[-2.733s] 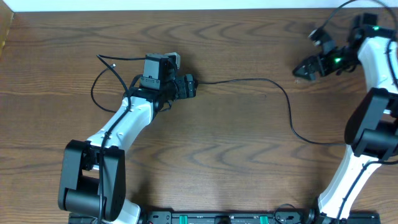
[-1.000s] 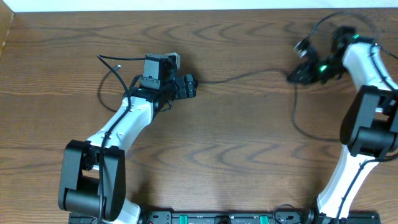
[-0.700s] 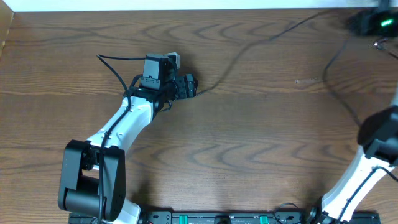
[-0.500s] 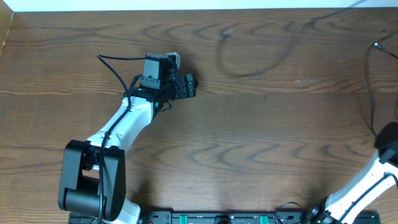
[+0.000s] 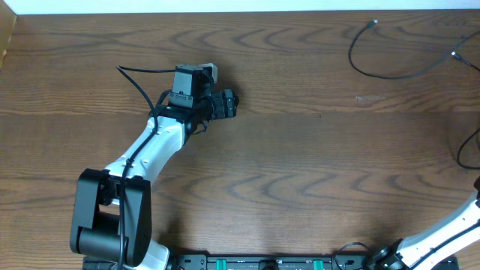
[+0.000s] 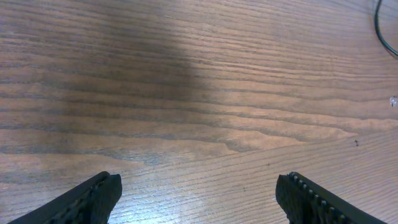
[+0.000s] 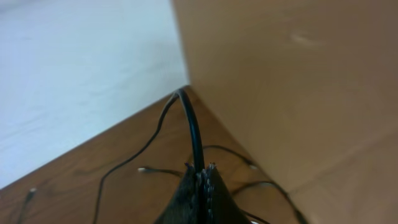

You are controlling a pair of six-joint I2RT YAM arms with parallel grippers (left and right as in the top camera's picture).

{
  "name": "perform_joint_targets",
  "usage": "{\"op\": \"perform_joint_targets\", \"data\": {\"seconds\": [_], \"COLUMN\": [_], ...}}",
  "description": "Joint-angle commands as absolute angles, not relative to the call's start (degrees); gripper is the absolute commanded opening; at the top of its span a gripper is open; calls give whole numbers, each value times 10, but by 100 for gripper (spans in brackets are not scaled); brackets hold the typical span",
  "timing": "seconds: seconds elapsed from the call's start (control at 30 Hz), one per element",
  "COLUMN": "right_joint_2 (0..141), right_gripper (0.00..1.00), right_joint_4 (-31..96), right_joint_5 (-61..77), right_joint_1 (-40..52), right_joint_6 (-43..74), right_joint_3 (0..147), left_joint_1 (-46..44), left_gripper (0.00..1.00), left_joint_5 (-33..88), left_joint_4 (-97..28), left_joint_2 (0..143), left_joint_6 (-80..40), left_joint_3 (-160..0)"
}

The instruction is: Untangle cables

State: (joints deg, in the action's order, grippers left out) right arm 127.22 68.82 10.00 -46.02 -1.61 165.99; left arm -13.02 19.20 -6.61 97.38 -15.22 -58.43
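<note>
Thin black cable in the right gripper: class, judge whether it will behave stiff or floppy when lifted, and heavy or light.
Probably floppy: above the shut right gripper the thin black cable arches, then droops to the wooden table. Likely light, being so thin.

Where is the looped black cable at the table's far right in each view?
Overhead: the black cable loops in the upper right corner.
Left wrist: probably the cable again, bending at the top right edge.
Right wrist: apparently the same cable, rising from the shut right gripper, centre.
Shared landmark: the brown wooden table.
</note>
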Motion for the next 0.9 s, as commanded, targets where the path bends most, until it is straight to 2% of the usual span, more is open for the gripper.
{"op": "perform_joint_targets", "data": {"seconds": [0.0, 0.17, 0.63, 0.67, 0.7, 0.73, 0.77, 0.8, 0.87], "right_joint_2": [1267, 1267, 1267, 1267, 1267, 1267, 1267, 1267, 1267], "right_gripper": [1, 1, 2, 9, 22, 59, 82, 90, 99], "right_joint_4": [690, 651, 617, 617, 616, 612, 612, 613, 613], "right_joint_5": [-23, -112, -102, -91, -83, -71, -69, -69, -69], "right_joint_1": [-468, -495, -594, -597, -598, -598, -598, -595, -591], "right_joint_6": [4, 30, 54, 58, 58, 58, 66, 69, 68], "right_joint_3": [1672, 1668, 1610, 1602, 1596, 1585, 1578, 1572, 1566], "left_joint_1": [-130, -130, -130, -130, -130, -130, -130, -130, -130], "left_gripper": [85, 84, 84, 84, 85, 84, 84, 84, 84], "left_joint_5": [195, 195, 195, 195, 195, 195, 195, 195, 195], "left_joint_4": [-67, -66, -66, -67, -67, -67, -66, -67, -66], "left_joint_2": [962, 962, 962, 962, 962, 962, 962, 962, 962], "left_joint_6": [-151, -151, -151, -151, -151, -151, -151, -151, -151], "left_joint_3": [-593, -593, -593, -593, -593, -593, -593, -593, -593]}}
